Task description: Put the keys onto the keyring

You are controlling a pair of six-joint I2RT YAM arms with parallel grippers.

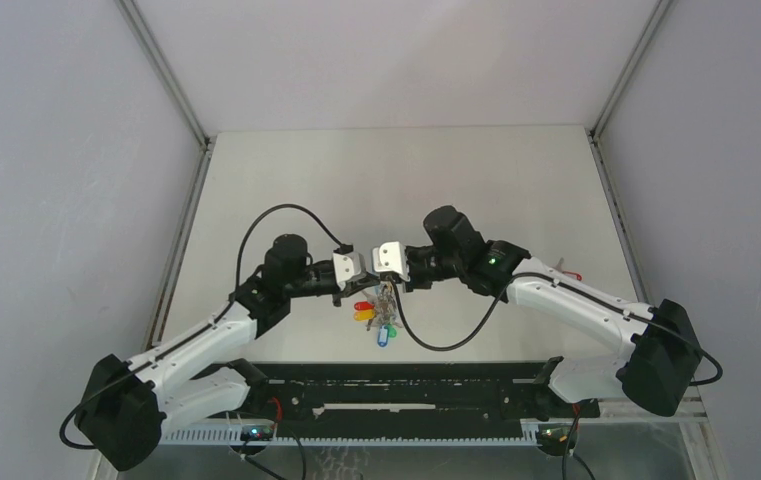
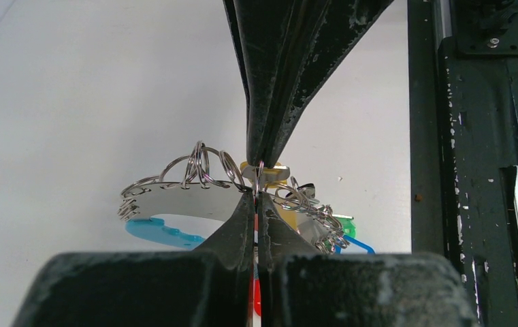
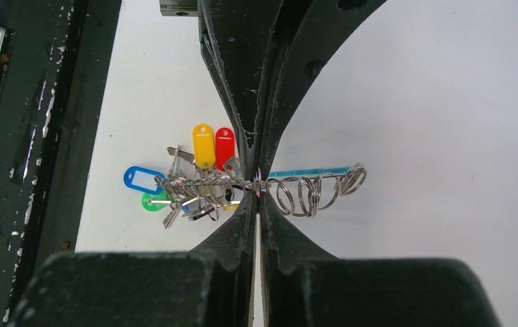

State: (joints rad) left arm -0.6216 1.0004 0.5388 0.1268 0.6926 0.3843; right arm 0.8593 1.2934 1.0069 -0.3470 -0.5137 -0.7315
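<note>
The keyring (image 1: 384, 298) hangs in the middle of the top view, just below where the two grippers meet over the white table (image 1: 286, 180). The left gripper (image 1: 368, 281) comes in from the left of the frame and the right gripper (image 1: 388, 282) from the right, tip against tip. Both are pressed together, each pinching the keyring at nearly the same point on its rim.

In the left wrist view the loop shows as a flat silver band with a cyan piece at the lower left. Small wire rings (image 2: 201, 167) stand along its upper edge.

In the right wrist view the loop is seen edge-on across the middle of the frame. Bare rings sit right of the fingers and the keys (image 3: 195, 187) bunch left of them. A yellow tag (image 3: 203, 145) and a red tag (image 3: 224, 146) lie side by side just above the bunch. A blue tag (image 3: 142, 180) and a green tag (image 3: 151, 202) are at its left end. Whether the yellow and red ones are threaded on the loop I cannot tell.
</note>
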